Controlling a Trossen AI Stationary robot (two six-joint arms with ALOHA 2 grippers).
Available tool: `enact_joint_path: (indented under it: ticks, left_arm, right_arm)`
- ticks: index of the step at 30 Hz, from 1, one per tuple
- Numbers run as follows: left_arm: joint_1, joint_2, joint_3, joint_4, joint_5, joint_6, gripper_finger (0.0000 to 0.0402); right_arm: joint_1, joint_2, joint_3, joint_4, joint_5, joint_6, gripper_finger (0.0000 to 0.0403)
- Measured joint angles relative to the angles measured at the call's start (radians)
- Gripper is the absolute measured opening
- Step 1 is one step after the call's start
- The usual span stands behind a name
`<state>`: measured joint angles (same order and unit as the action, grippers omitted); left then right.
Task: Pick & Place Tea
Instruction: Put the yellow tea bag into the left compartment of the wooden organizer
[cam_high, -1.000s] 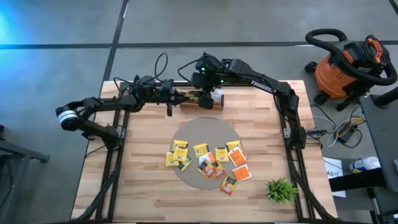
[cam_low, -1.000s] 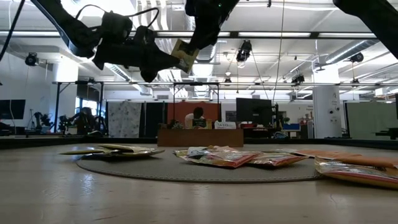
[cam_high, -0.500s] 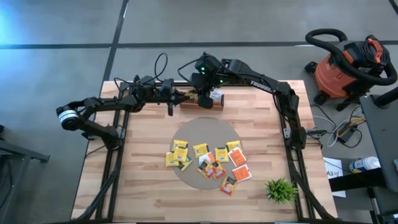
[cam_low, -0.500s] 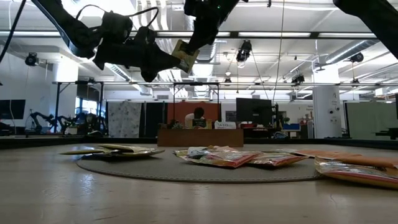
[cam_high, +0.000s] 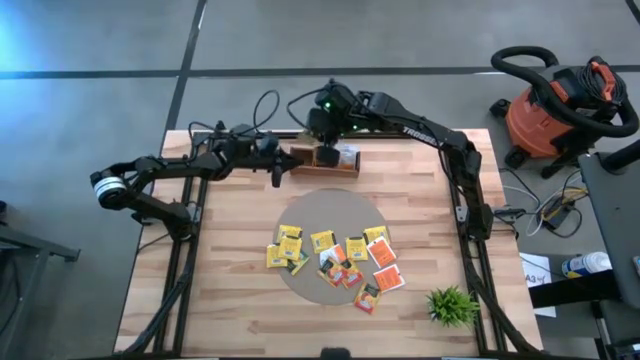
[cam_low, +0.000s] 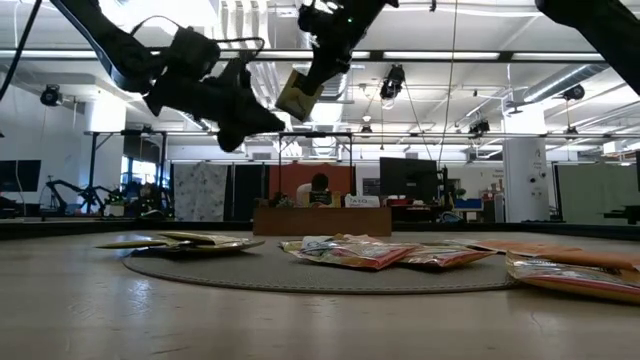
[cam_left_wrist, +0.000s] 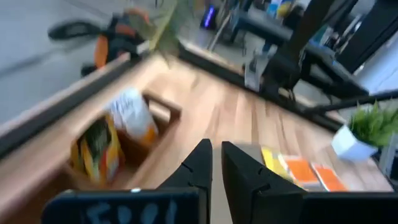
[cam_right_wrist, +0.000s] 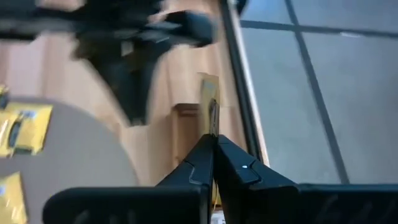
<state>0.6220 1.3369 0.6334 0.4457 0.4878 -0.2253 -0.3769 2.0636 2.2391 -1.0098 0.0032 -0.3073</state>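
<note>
Several yellow and orange-red tea packets (cam_high: 335, 260) lie flat on a round grey mat (cam_high: 330, 205) at mid-table. At the far edge a brown wooden tray (cam_high: 325, 165) holds more packets (cam_left_wrist: 118, 137). Above the tray my right gripper (cam_low: 311, 72) is shut on one yellow tea packet (cam_low: 296, 97). My left gripper (cam_low: 272, 121) hovers just left of that packet. Its fingers (cam_left_wrist: 200, 163) stand a narrow gap apart with nothing between them. My right gripper pinches the yellow packet by its upper edge (cam_right_wrist: 212, 127) between its two fingertips. The fingers come from above, slanting down. The packet hangs tilted below them, clear of the tray and the table, and shows edge-on in the right wrist view.
A small green plant (cam_high: 450, 305) stands at the near right corner. The near left of the wooden tabletop (cam_high: 220, 290) is bare. An orange shop vacuum (cam_high: 555, 100) sits on the floor beyond the table's right edge.
My right gripper has shut on the yellow packet that my left gripper was holding up. My left gripper has let go and tipped downward. The packet now hangs from the right gripper alone, tilted a little more.
</note>
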Motion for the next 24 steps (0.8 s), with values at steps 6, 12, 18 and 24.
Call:
enact_joint_path:
  ticks: [6, 12, 18, 24]
  left_arm:
    - [0.0, 0.0, -0.011, -0.219, -0.087, 0.033, 0.003]
    - [0.0, -0.047, -0.11, -0.225, -0.266, -0.025, 0.003]
    - [0.006, -0.118, -0.195, 0.037, -0.393, -0.091, 0.003]
    - [0.013, -0.077, -0.158, 0.112, -0.393, -0.084, 0.003]
  right_arm:
    - [-0.064, 0.047, 0.004, -0.026, -0.075, 0.137, 0.0009]
    - [-0.089, 0.149, 0.021, -0.033, -0.115, 0.137, 0.0009]
    - [-0.088, 0.225, 0.066, -0.083, -0.156, 0.105, 0.0008]
    - [-0.07, 0.247, 0.093, -0.092, -0.169, 0.093, 0.0008]
